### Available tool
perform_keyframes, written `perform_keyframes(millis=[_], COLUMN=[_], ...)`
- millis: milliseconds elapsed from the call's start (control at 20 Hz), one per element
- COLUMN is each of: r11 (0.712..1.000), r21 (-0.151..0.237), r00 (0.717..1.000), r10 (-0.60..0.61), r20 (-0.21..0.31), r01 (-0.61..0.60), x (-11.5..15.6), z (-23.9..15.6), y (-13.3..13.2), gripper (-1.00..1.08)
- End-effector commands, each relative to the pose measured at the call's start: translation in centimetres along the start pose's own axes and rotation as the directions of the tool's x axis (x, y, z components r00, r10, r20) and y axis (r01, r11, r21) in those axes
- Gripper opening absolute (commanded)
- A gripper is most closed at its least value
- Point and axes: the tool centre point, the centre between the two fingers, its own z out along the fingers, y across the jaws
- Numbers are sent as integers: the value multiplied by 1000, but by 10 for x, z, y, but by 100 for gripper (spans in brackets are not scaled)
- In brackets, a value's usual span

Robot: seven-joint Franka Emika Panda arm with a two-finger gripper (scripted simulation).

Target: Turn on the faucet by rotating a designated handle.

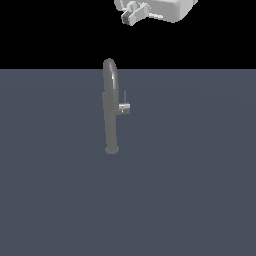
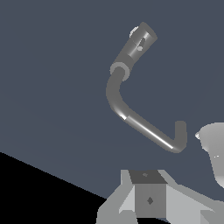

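Observation:
The tall grey faucet [image 1: 110, 115] stands upright on the dark floor, its gooseneck spout arching at the top. The light-silver handle [image 1: 125, 107] juts from the body toward the exterior view's right, its thin rod pointing up. My gripper [image 1: 128, 18] hangs high above the faucet, slightly toward the exterior view's right, touching nothing. In the wrist view the faucet [image 2: 140, 124] is seen from above, and a small light bit that looks like the handle [image 2: 134, 31] peeks out beside the body. The gripper [image 2: 148, 199] shows as one block with no gap and holds nothing.
The flat dark grey-blue floor [image 1: 190, 190] spreads all around the faucet. A pale rounded part [image 2: 214, 146] shows at the wrist view's edge.

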Motion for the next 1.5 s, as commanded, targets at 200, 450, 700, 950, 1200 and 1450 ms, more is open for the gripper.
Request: perform_keyframes(millis=[200,450,700,950,1200,1450], r11=[987,955,906,855,816,796], r21=[100,168,217,242,252,254], r00=[982,939,874,805,753,726], r10=[110,189,249,283,299,304], r20=[151,287,418,521,586,616], r01=[-126,-244,-362,-458,-520,-549], x=[46,85,120,146,162,169], z=[12,28,49,69,84,93], y=[-6,-8,-8,-7,-6,-6], gripper=[-100,-100,-100,-100,-100,-100])
